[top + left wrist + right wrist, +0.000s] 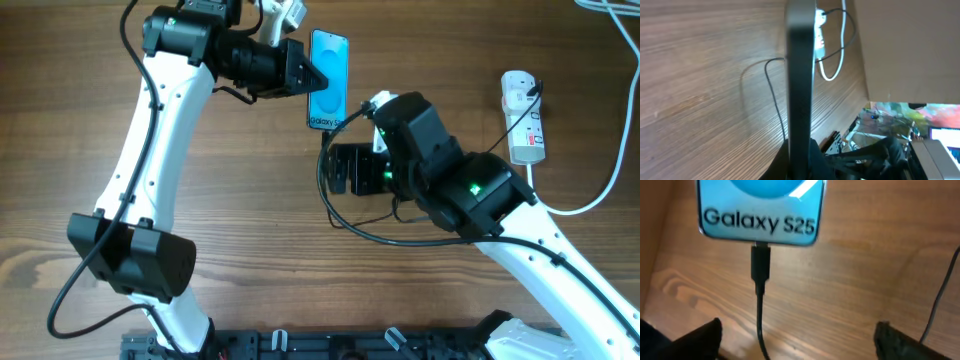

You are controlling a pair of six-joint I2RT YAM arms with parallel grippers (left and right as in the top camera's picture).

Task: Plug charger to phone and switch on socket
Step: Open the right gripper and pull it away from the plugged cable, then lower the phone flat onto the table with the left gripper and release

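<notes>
There is 1 phone (329,80), with a turquoise face lettered Galaxy S25. There is 1 charger (760,325), a thin black cable ending in 1 connector tip (760,262). There is 1 white socket (523,115) with 1 thick white lead (600,190). There are 2 robot arms: 1 left arm (160,130) and 1 right arm (470,190). 1 wooden bench (60,100) carries them.

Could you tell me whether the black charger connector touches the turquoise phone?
Touching: right wrist view shows the black charger connector seated in the turquoise phone's edge.
</notes>
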